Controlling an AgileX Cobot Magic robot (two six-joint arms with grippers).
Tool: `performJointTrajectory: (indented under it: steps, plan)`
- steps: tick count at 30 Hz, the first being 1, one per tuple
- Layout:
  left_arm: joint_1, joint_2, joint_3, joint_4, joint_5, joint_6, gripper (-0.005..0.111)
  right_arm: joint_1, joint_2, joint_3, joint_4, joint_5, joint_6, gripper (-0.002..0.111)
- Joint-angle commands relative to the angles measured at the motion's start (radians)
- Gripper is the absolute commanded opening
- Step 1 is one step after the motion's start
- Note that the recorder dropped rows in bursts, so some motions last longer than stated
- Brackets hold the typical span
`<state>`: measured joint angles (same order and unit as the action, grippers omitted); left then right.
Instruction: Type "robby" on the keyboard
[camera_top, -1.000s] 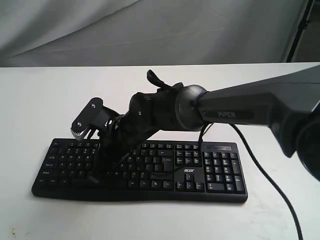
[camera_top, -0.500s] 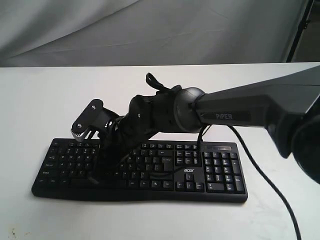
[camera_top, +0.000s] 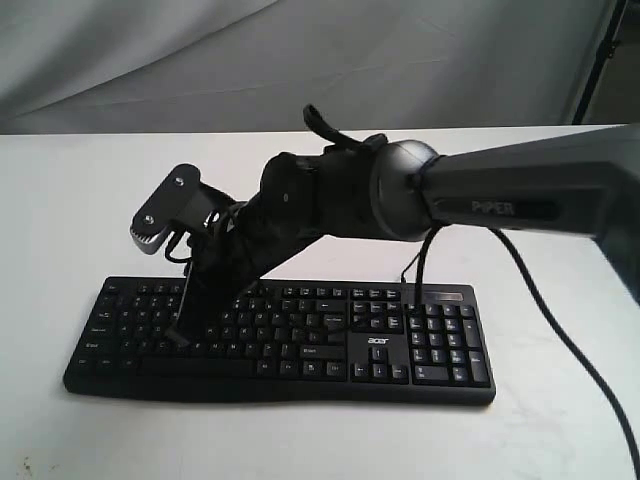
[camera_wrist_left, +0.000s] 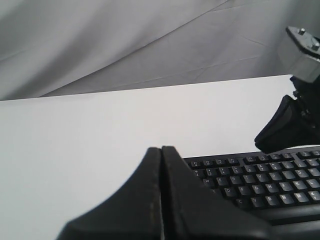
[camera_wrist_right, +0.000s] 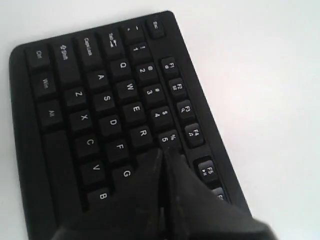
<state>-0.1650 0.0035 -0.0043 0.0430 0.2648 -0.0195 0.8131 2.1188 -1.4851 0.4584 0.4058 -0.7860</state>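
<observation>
keyboard (camera_top: 300, 345) on table (camera_top: 80, 200), right gripper (camera_wrist_right: 164, 152) closed nr r key (camera_wrist_right: 143, 133)

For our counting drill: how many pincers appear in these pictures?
2. The right pincer, shut, is over the keyboard beside R; the left pincer, shut, sits off the keyboard, outside the exterior view.

Your exterior camera faces the keyboard (camera_top: 280, 340) from its front edge, a little above, at middle distance. The right wrist camera looks steeply down past the right pincer (camera_wrist_right: 163, 155), close over the letter keys. The left wrist camera sits low behind the left pincer (camera_wrist_left: 161, 150); beyond its tips you see that same keyboard end.
</observation>
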Motion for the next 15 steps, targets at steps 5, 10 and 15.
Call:
performJointTrajectory:
  steps: [5, 10, 15]
  plan:
    - [-0.006, -0.003, 0.004, 0.005, -0.005, -0.003, 0.0, 0.006, -0.259, 0.223, -0.014, -0.15, -0.007, 0.0]
    - [-0.006, -0.003, 0.004, 0.005, -0.005, -0.003, 0.0, 0.006, -0.467, 0.408, -0.001, -0.267, 0.006, 0.0]
    - [-0.006, -0.003, 0.004, 0.005, -0.005, -0.003, 0.0, 0.014, -0.666, 0.586, 0.044, -0.354, 0.013, 0.0]
